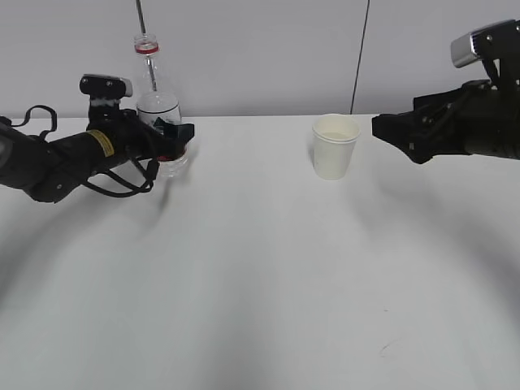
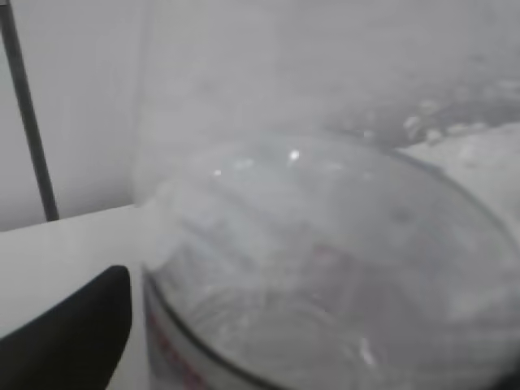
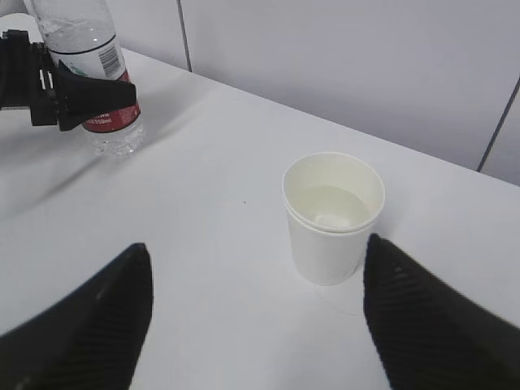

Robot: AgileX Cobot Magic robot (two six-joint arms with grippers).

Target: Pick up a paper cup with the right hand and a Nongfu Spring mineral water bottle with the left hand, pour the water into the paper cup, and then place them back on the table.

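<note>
The paper cup (image 3: 334, 215) stands upright, mouth up, toward the table's (image 1: 260, 309) far edge; the right hand (image 3: 252, 317) hovers before it, jaws spread wide and empty. Farther off near the far-left edge, the Nongfu Spring mineral water bottle (image 1: 154, 106) stands with its long axis vertical, neck up, the left hand (image 1: 180, 140) around its lower body; its 2 fingers are open, not gripping.

bottle (image 3: 89, 57): white label panel with barcode lines and small print, too small to read | red band below it, characters hidden | yellow sticker (image 1: 101, 141) on left arm: dark marks, not legible | paper cup (image 1: 335, 146): plain, unprinted
</note>
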